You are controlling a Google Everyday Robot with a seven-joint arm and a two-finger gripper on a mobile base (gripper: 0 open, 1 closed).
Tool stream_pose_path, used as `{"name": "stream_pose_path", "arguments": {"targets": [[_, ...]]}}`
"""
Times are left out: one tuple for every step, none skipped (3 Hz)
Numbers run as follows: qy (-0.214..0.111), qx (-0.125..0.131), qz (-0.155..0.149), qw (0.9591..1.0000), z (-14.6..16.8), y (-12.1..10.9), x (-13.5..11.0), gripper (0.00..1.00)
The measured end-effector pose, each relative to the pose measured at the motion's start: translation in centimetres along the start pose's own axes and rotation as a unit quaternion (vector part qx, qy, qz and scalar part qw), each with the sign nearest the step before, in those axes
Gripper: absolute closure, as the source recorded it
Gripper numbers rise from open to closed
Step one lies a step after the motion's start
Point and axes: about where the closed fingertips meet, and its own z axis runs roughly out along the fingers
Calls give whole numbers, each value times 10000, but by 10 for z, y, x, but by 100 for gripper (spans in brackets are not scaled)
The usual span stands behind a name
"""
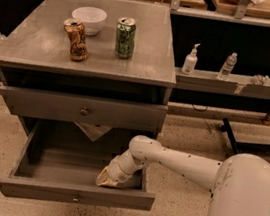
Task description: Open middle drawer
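Gripper (107, 178) sits inside the open middle drawer (41, 191), lower centre of the frame

Camera view: the drawer stands drawn out toward the bottom edge, its long front panel running left to right just below the gripper, its single knob (75, 200) down-left of it; whether the gripper is clenched or released cannot be told; any further pull would, I judge, go toward the bottom edge; counted: one arm, two drawer fronts, the upper drawer (124, 114) looking shut; on the table (43, 46) two cans, one bowl
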Motion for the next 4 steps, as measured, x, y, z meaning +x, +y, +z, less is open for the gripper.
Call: {"name": "stream_pose_path", "arguments": {"targets": [[0,-1,0,10000,0,0,0,30],[0,-1,0,10000,0,-1,0,1],[-2,-2,0,10000,-1,-5,0,12],[-3,-1,0,10000,-1,-5,0,36]]}}
